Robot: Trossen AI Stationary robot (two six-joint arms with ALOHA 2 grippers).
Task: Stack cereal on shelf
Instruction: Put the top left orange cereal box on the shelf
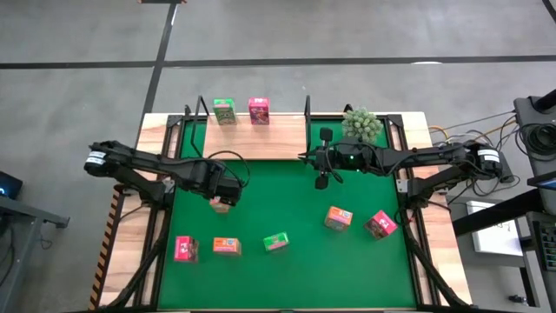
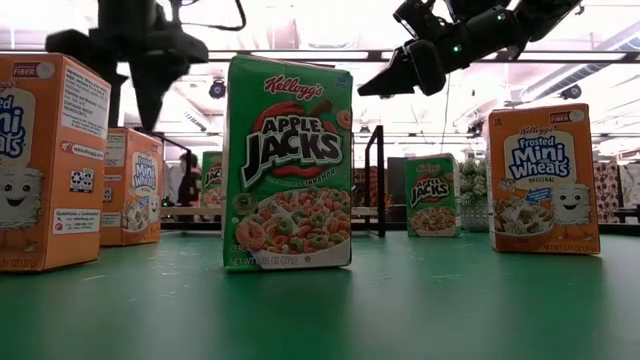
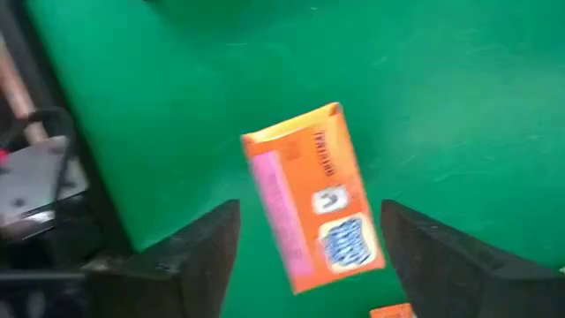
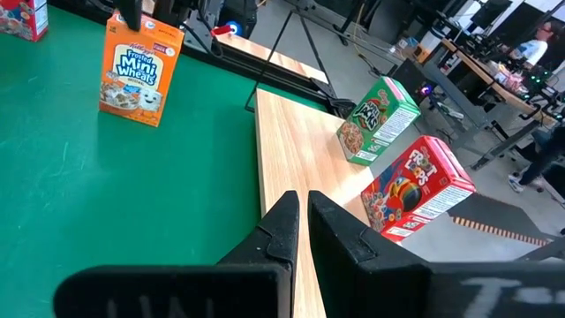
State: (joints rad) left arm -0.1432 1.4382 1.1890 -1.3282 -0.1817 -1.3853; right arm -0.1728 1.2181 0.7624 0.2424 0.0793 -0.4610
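Small orange cardboard cereal box (image 3: 313, 199) sits on the green table mat (image 1: 287, 196), below the left gripper (image 3: 309, 247) fingers, jaws wide, not gripping. Imo close square on its sides b4 lifting to the light wooden shelf (image 1: 287, 139). Right gripper (image 4: 300, 216) shut, empty, near shelf.

The table mat (image 1: 295, 196) looks like matt green cloth or felt, smooth, w/ a soft sheen in the low view. The shelf (image 4: 287, 155) is light plain wood, smooth, w/ fine grain, no varnish shine. The Apple Jacks box (image 2: 289, 163) is printed cardboard, slightly glossy; the Frosted Mini Wheats box (image 2: 543, 178) the same. The orange box (image 3: 313, 196) also looks like printed card. The left gripper (image 3: 309, 256) fingers (image 3: 199, 256) are dark matt plastic; the right gripper (image 4: 303, 225) the same. The table edge (image 1: 156, 130) is pale bare wood.
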